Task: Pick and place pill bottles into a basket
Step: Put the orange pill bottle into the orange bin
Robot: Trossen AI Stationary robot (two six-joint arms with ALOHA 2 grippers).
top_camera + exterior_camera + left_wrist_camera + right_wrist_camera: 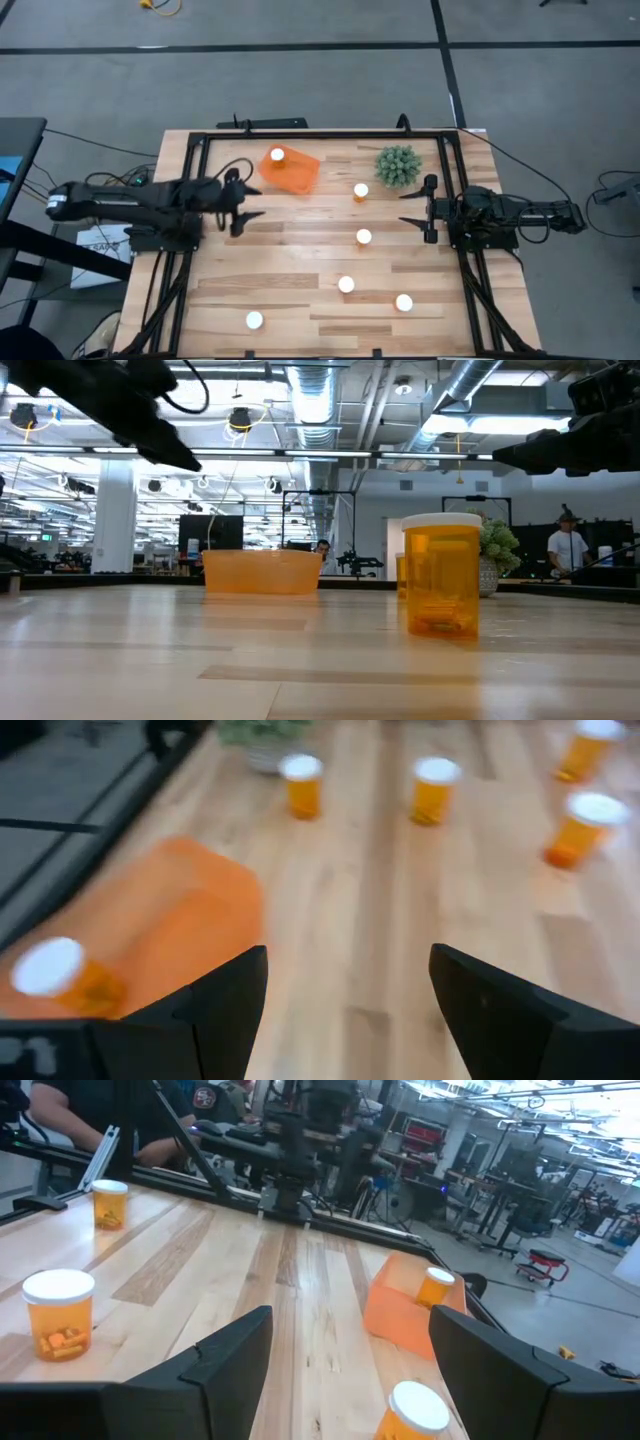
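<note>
One pill bottle (277, 155) sits in the orange basket (297, 176) at the upper middle of the frame — five bottles (364, 237) are left standing on the table (300, 240). The left gripper (247, 216) hangs just beside the basket with jaws apart and empty — the right gripper (418, 209) waits at the right, jaws wide apart, holding nothing.

Wooden table (300, 240): basket (292, 172), plant (398, 165), pill bottles (364, 237) (five loose).

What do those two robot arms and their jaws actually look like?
Both arms are dark, nearly black, built of jointed segments. The left arm has a pale band near its base and loose black cables looping beside its wrist. The right arm matches it, with cables trailing off the table. Each ends in two flat, wedge-shaped black fingers.
</note>
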